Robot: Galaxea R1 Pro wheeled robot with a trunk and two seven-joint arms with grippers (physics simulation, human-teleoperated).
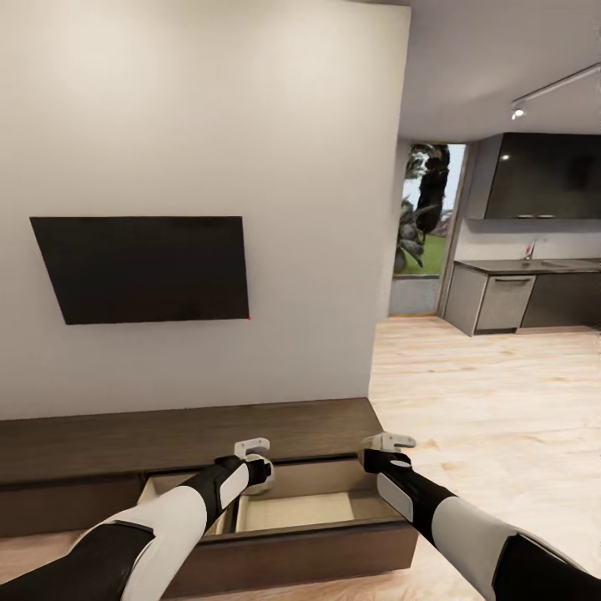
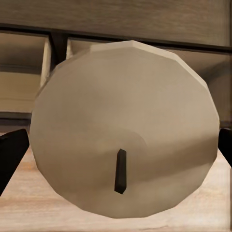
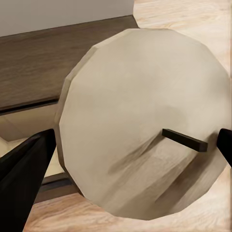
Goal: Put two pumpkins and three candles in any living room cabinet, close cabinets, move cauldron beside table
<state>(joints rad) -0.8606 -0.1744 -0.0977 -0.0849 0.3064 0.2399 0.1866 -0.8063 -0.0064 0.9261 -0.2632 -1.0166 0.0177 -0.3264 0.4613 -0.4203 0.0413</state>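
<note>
Each pincer — left gripper (image 1: 253,464), right gripper (image 1: 386,446) — grips 1 candle (image 2: 123,128) over the open cabinet (image 1: 275,509) drawer; released early, the right candle (image 3: 145,121) likely drops beyond the drawer's end.

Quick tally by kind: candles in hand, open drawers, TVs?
Candles: 2, one in the left end effector, one in the right end effector
Open cabinet drawers: 1
TV: 1
Total: 4

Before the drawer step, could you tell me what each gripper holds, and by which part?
Each holds a candle by its round sides: left gripper its candle, right gripper its candle.
</note>
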